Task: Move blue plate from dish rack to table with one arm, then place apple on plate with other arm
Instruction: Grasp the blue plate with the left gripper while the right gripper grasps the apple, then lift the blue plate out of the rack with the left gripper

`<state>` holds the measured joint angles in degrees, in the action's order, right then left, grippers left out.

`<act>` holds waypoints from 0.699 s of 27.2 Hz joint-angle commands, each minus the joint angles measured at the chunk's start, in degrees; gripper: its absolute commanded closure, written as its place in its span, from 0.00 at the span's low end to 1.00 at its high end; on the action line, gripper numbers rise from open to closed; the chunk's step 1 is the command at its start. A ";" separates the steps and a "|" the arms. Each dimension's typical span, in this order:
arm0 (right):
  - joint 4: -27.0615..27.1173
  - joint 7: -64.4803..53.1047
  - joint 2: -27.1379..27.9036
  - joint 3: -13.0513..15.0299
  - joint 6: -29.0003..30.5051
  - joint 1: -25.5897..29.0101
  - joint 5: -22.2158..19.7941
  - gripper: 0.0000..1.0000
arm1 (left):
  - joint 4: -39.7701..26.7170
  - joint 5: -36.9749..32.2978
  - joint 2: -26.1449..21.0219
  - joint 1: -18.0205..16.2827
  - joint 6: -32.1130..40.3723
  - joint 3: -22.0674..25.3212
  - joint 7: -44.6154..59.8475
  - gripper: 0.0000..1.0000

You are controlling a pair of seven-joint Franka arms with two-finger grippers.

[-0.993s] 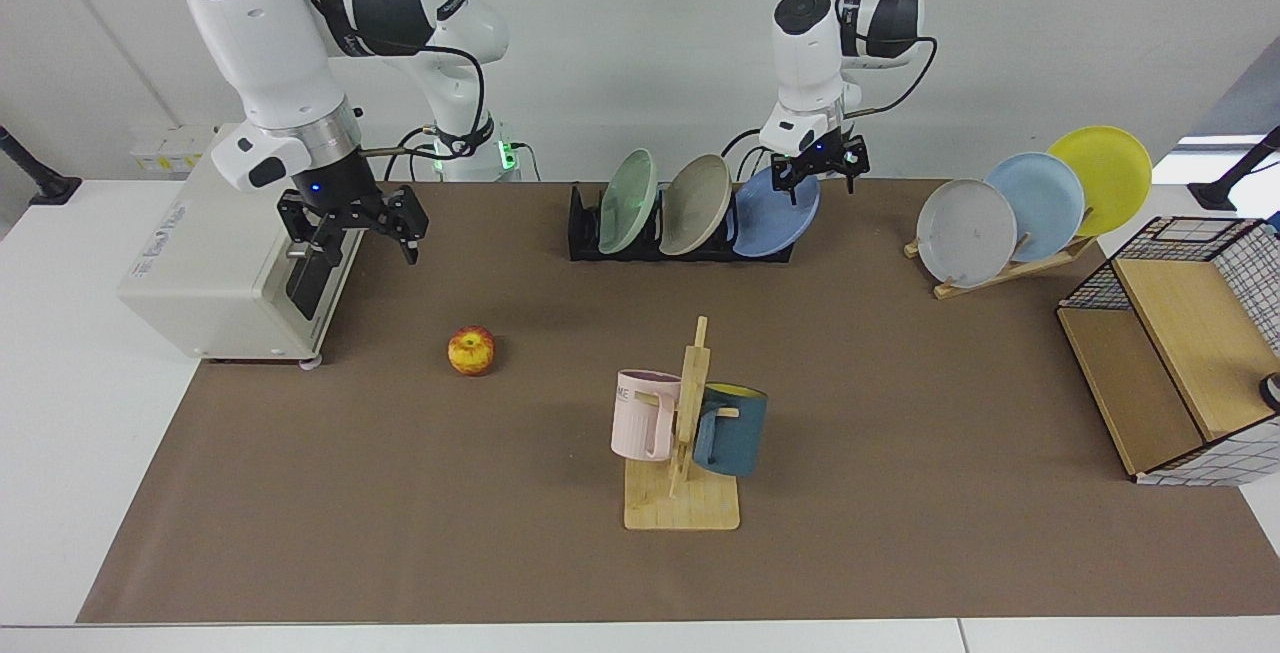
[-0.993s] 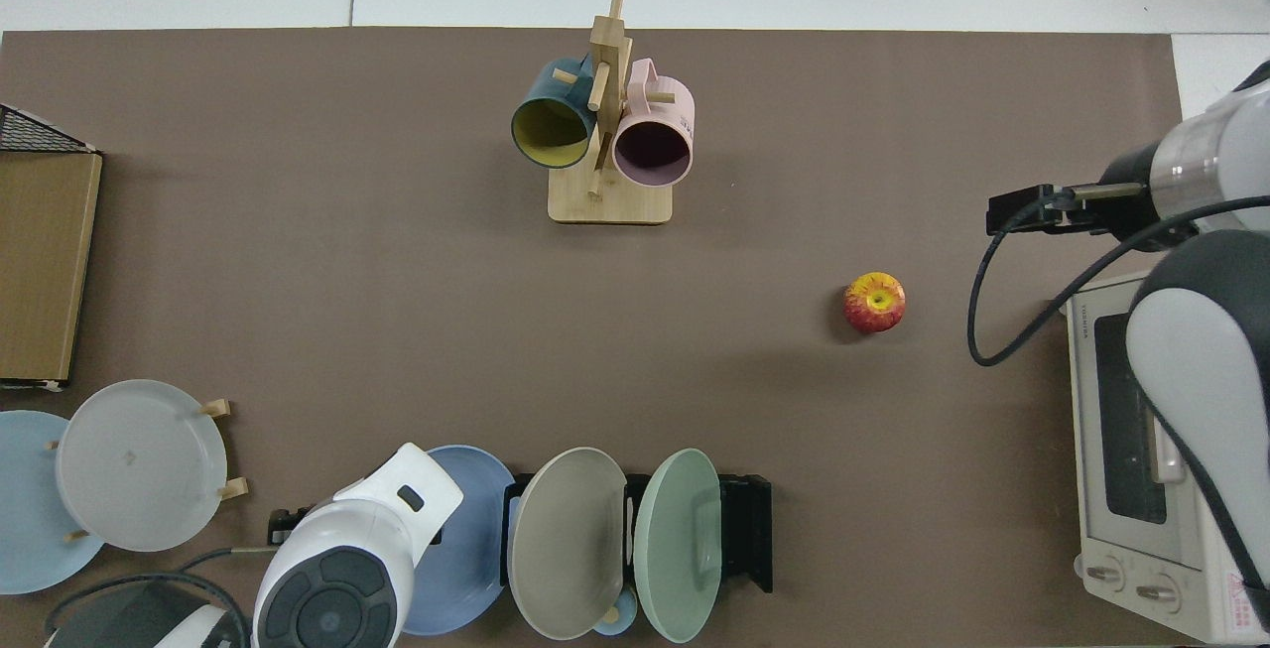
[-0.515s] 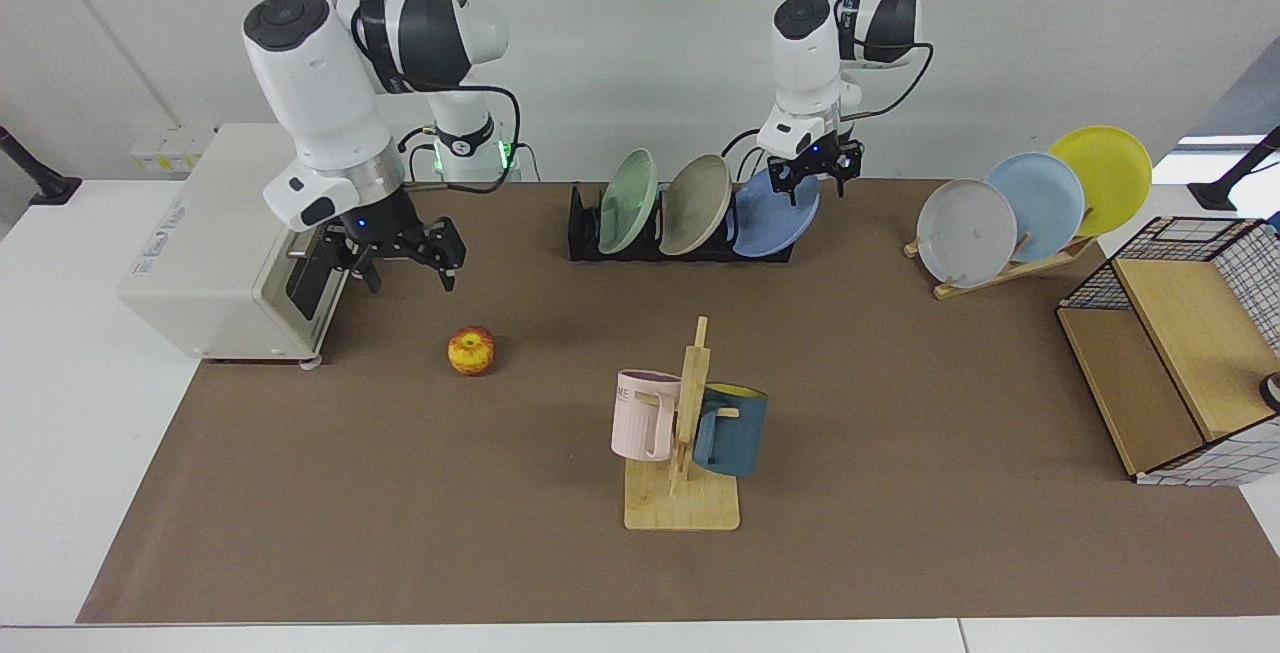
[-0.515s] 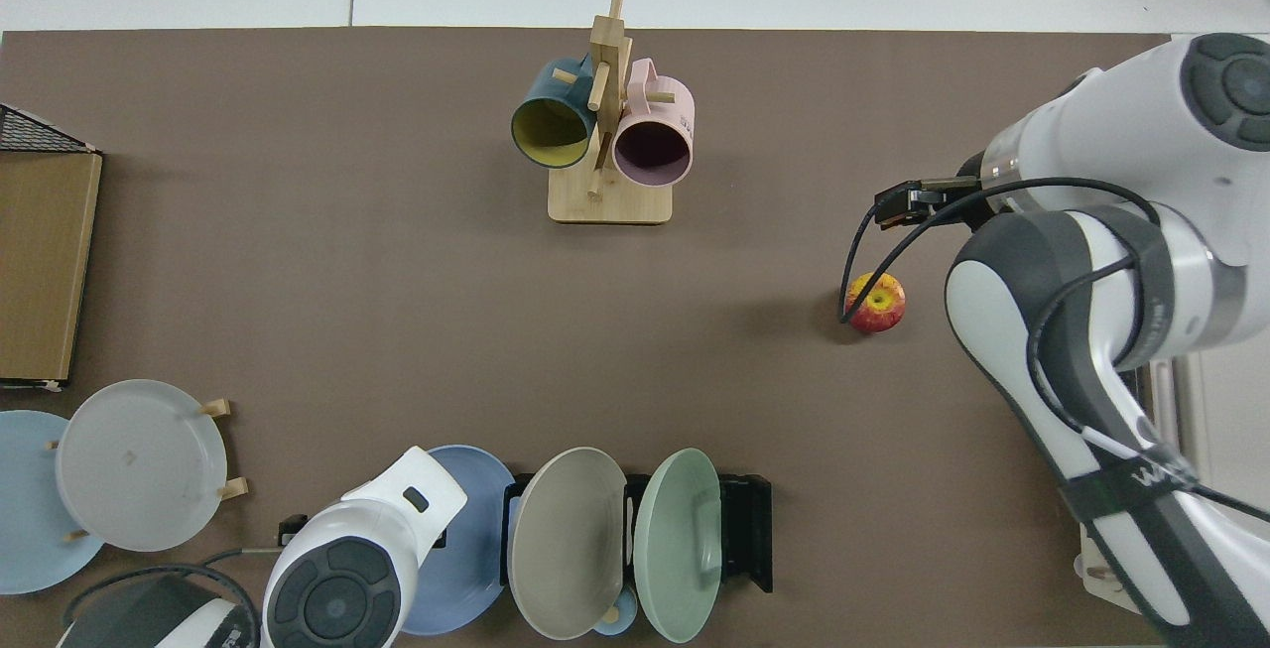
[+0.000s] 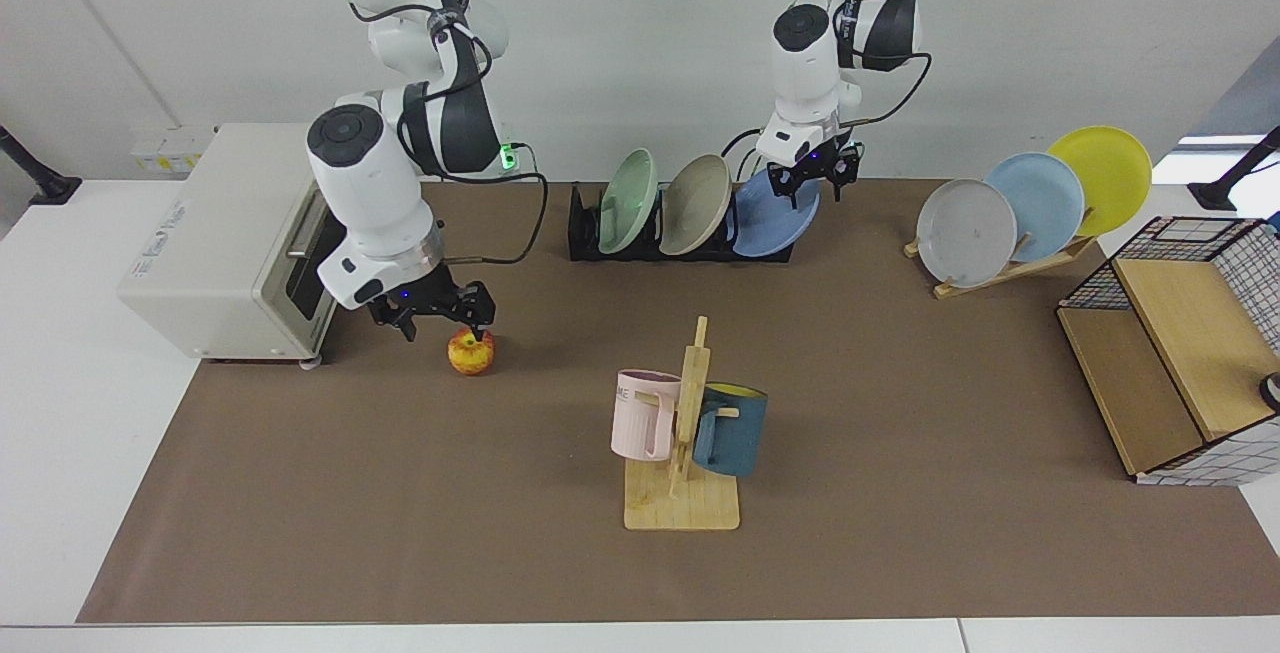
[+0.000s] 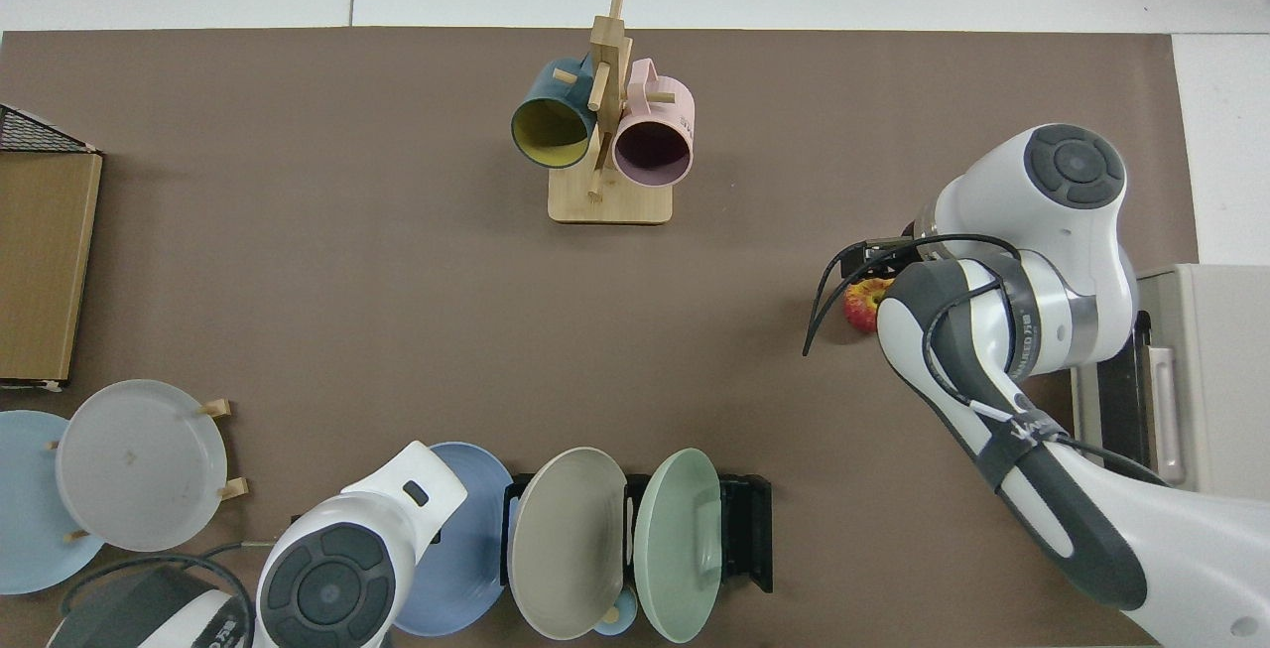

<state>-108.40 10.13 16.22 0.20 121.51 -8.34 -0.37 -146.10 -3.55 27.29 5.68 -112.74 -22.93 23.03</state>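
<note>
A matte periwinkle-blue plate (image 5: pixel 775 218) with a shallow raised rim leans on edge at the end of the low black dish rack (image 5: pixel 590 233), beside a beige and a green plate; the left gripper (image 5: pixel 818 173) sits at its upper rim, fingers closing. A small yellow apple (image 5: pixel 472 351) with red blotches rests on the brown surface (image 5: pixel 900 413); the right gripper (image 5: pixel 440 318) hangs just over it, fingers spread.

The pink mug (image 5: pixel 643 415) carries lettering that seems to read "ME"; nothing else is legible.
</note>
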 commanded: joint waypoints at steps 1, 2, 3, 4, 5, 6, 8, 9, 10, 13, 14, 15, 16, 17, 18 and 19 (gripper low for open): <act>-1.63 1.82 1.35 -0.20 2.59 -0.09 -2.09 0.00 | 3.88 0.82 -0.14 -0.40 3.66 0.35 -1.23 1.00; -2.16 1.82 1.45 -0.20 3.38 -0.36 -2.18 0.00 | 4.85 0.82 -0.14 -0.75 4.10 0.35 -1.41 1.00; -2.77 1.82 1.53 -0.11 4.26 -0.88 -2.61 0.00 | 5.64 0.65 -0.22 -1.19 4.63 0.35 -1.41 1.00; -3.30 1.82 1.62 -0.11 5.05 -1.41 -3.14 0.00 | 6.35 0.21 -0.22 -1.46 5.07 0.35 -1.32 1.00; -3.66 1.91 1.71 -0.11 5.84 -1.93 -3.67 0.00 | 6.96 -0.05 -0.22 -1.55 5.51 0.35 -1.32 1.00; -4.01 1.91 1.88 -0.11 6.46 -2.03 -3.85 0.00 | 7.66 -0.49 -0.22 -1.64 5.94 0.35 -1.58 1.00; -4.45 2.26 2.41 -0.11 7.16 -1.94 -3.85 0.00 | 9.59 -1.81 -0.14 -2.16 6.91 0.52 -3.07 1.00; -4.45 2.52 2.76 -0.11 7.51 -1.77 -3.85 0.00 | 10.91 -1.99 -0.14 -3.12 7.79 0.61 -4.47 1.00; -4.45 2.87 3.03 -0.11 7.95 -1.59 -3.85 0.00 | 12.66 -1.99 -0.14 -4.44 9.01 0.70 -6.05 1.00; -4.71 3.49 3.64 -0.11 8.74 -1.24 -3.85 0.00 | 19.16 -1.29 -0.57 -8.04 12.79 1.05 -10.01 1.00; -4.80 3.49 3.73 -0.11 8.92 -1.15 -3.85 0.01 | 21.71 -1.20 -1.10 -9.36 14.54 1.22 -11.24 1.00; -4.98 3.40 3.73 -0.11 9.10 -0.80 -3.85 0.07 | 24.08 -1.11 -1.89 -10.42 15.87 1.83 -12.21 1.00; -4.98 3.31 3.73 -0.19 9.19 -0.62 -3.85 0.20 | 26.46 -1.11 -3.11 -11.12 16.84 2.54 -13.09 1.00; -5.06 3.23 3.73 -0.20 9.10 -0.53 -3.85 0.33 | 28.74 -1.11 -4.52 -11.39 17.54 3.24 -13.45 1.00; -5.07 3.05 3.73 -0.20 9.10 -0.53 -3.85 0.45 | 30.24 -1.11 -6.10 -11.39 17.46 4.12 -13.36 1.00; -5.24 2.70 3.64 -0.20 9.10 -0.45 -3.85 0.58 | 31.56 -1.02 -7.68 -11.31 16.77 5.43 -13.01 1.00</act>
<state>-112.57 11.59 20.10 0.54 128.99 -9.84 -2.67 -124.90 -4.64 26.85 -3.56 -99.47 -20.49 12.10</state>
